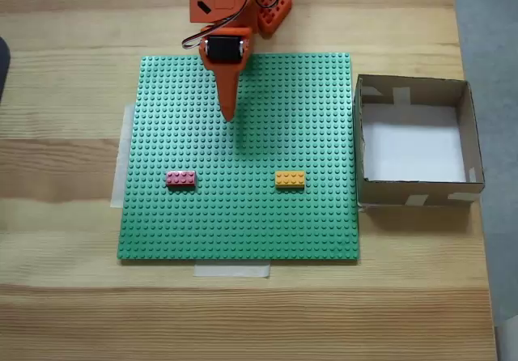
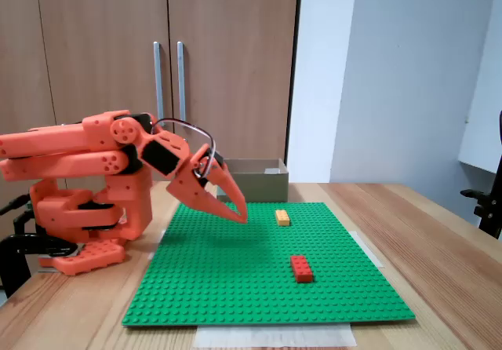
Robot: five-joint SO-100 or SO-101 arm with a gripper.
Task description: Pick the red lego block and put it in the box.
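Squarely studded (pinkish) red lego block point(image 1: 180, 179)

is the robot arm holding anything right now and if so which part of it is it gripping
Nothing is held. The gripper hangs above the green baseplate with its fingers together and nothing between them. The red lego block and the orange brick both lie on the plate, apart from it.

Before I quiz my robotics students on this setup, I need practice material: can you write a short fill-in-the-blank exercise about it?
1. The red lego block and the orange brick both sit on the ____ studded baseplate.
2. The floor of the box is ____ in colour.
3. In the top-down fixed view, the box stands to the ____ of the baseplate.
4. The gripper holds ____.

Missing words: green; white; right; nothing
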